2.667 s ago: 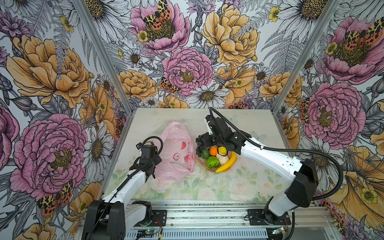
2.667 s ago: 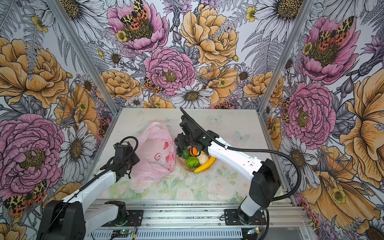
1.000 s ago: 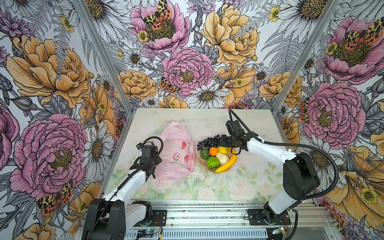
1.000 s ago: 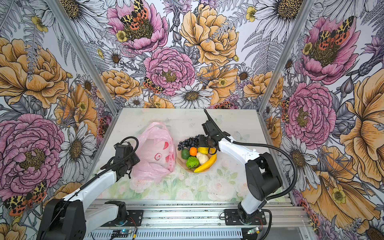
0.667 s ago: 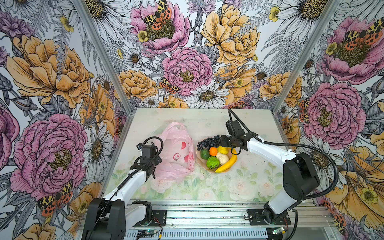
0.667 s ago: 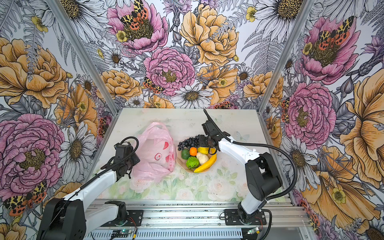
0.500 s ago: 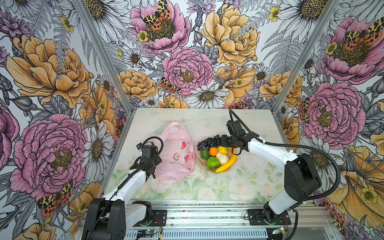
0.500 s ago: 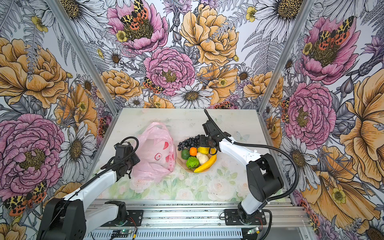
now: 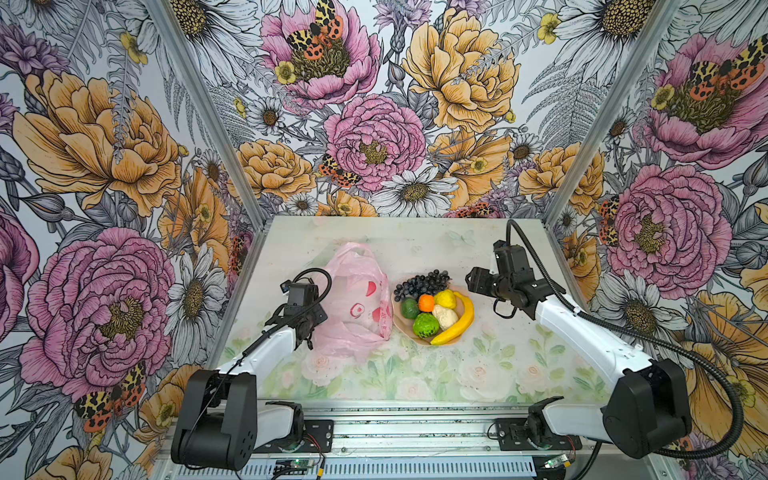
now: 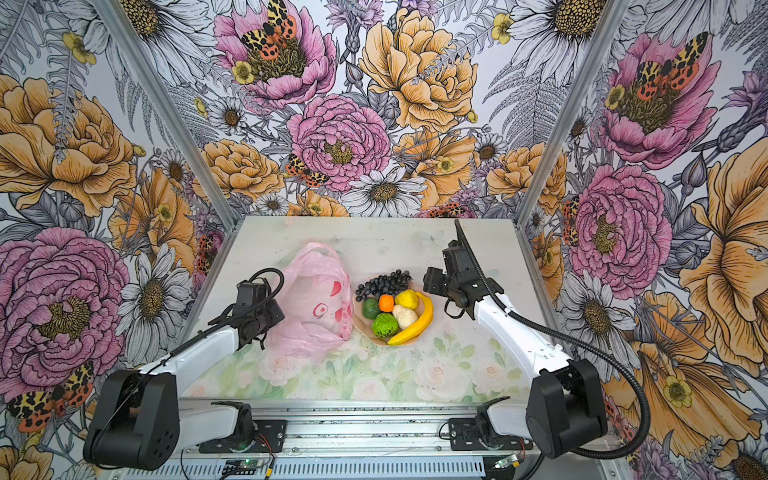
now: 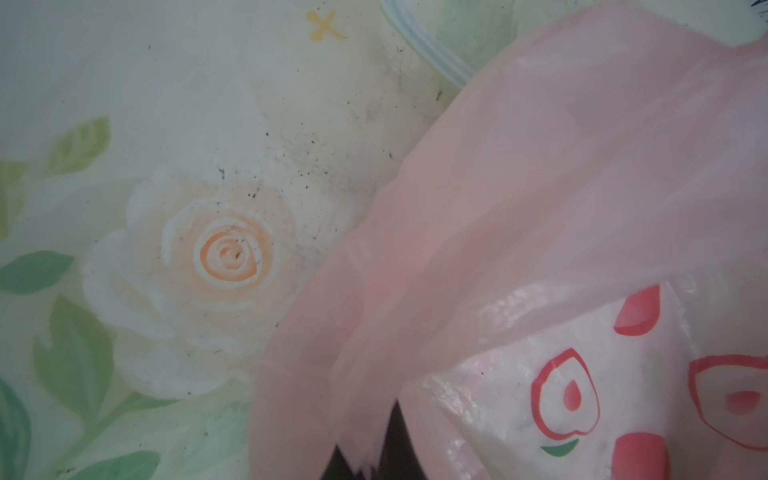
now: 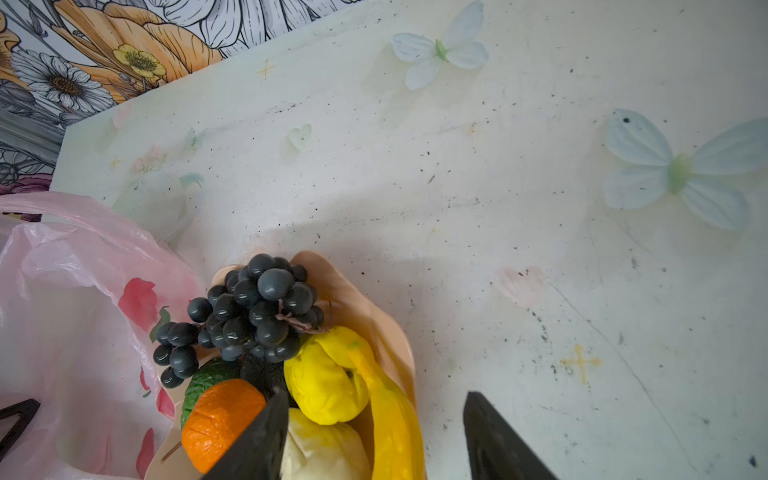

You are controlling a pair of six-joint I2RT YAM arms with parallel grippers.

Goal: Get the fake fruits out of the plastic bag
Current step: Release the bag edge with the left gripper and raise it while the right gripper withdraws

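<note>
Fruits (image 9: 434,307) lie heaped in a bowl (image 9: 419,340) at the middle of the surface (image 9: 415,249), touching the slack bag (image 9: 357,299) on its left; the left pincer (image 9: 306,337) is closed on the bag's near-left edge, and the right pincer (image 9: 473,279), open and empty, hangs just right of the bowl.

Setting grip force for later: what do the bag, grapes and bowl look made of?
The bag: thin translucent pink plastic film, crinkled with glossy patches. The grapes: likely moulded plastic, smooth dark beads with soft highlights. The bowl: peach, smooth, scalloped; plastic or ceramic, unclear.
</note>
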